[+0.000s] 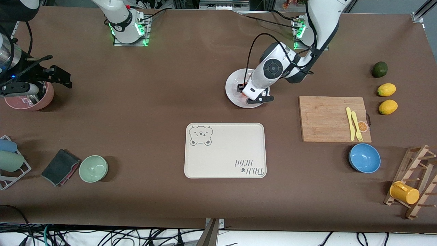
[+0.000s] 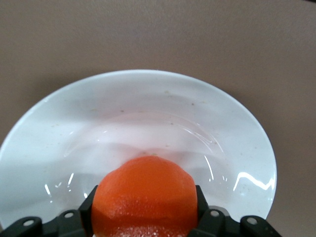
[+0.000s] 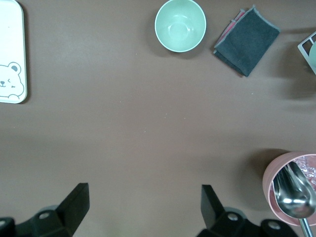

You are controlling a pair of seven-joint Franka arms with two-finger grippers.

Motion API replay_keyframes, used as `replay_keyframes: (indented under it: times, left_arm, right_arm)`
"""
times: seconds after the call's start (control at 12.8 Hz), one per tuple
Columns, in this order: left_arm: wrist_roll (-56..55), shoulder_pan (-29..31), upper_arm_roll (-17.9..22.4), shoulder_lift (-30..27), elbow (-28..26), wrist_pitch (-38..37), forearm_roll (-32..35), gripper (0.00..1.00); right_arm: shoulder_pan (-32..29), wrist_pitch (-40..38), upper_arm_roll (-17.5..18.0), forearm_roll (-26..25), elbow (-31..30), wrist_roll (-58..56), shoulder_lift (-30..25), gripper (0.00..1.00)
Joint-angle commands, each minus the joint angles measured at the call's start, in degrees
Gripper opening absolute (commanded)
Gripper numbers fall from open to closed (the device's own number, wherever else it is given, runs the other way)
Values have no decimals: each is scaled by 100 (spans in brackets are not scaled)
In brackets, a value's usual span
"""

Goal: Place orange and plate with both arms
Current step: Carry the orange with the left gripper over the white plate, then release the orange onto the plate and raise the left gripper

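Two Franka arms at a brown table. Left gripper (image 1: 246, 93) down over the white plate (image 1: 233, 89), fingers (image 2: 88, 210) closed on the orange (image 2: 145, 197), one pressed against each side of the fruit. Orange just above or on the plate's shallow centre; cannot tell whether touching the surface. In the front view only a sliver of orange (image 1: 243, 96) visible under the wrist. Plate on the table in front of the left arm's base, farther from the front camera than the cream bear-print tray (image 1: 225, 150).

Right gripper (image 3: 143, 210) waiting up in the air at the right arm's end of the table, fingers spread wide and holding nothing, over bare table beside a pink bowl (image 1: 43, 99) with a metal spoon (image 3: 296, 197) in it.

Nearer the front camera at that same end: a pale green bowl (image 1: 93, 168) beside a folded dark cloth (image 1: 60, 167).

Toward the left arm's end: a wooden cutting board (image 1: 327, 118) carrying a yellow knife (image 1: 349, 123) and yellow fork (image 1: 357, 127), a blue bowl (image 1: 364, 158) nearer the camera than the board, a dark green lime (image 1: 379, 69) and two yellow lemons (image 1: 386, 90) near the table's end, and a wooden rack (image 1: 418, 181) holding a yellow mug (image 1: 404, 193).
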Motion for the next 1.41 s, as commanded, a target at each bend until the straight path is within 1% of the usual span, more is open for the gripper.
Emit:
replay_keyframes:
  times: [0.0,0.08,0.16,0.31,0.39,0.55,0.7,0.78,0.86,1.09,1.17,1.33]
  left_arm:
    - [-66,-28,8,37,-19,113,-71,54]
    - [-66,-28,17,54,-10,113,-71,85]
    - [-75,-19,8,63,25,69,-71,100]
    - [-58,60,26,28,122,-106,-71,100]
    - [-40,121,34,11,322,-385,-63,100]
    - [12,296,52,-7,875,-1350,-36,100]
    - [39,630,52,-7,1735,-2623,173,100]
    - [239,805,52,-7,2113,-3221,401,100]
    - [668,1103,43,2,2457,-3662,499,100]
    - [1514,1789,78,19,3030,-4227,526,100]
    - [1664,1922,131,19,3144,-4281,526,100]
    - [1893,1993,315,10,3320,-4343,640,100]
  right_arm:
    - [7,-63,-13,21,32,-77,-5,100]
    - [7,-63,-13,21,32,-77,-5,100]
    - [7,-63,-13,21,32,-77,-5,100]
    - [7,-63,-13,21,32,-77,-5,100]
    - [7,-72,-13,21,23,-77,-5,100]
    - [7,-63,-22,21,32,-77,-5,100]
    - [7,-72,-22,21,32,-77,-5,100]
    - [7,-72,-22,21,23,-77,-5,100]
    - [7,-72,-13,21,32,-77,-5,100]
    - [33,-142,5,21,32,-77,-5,100]
    - [146,-238,5,21,41,-86,56,100]
    - [323,-423,-4,21,41,1,118,100]
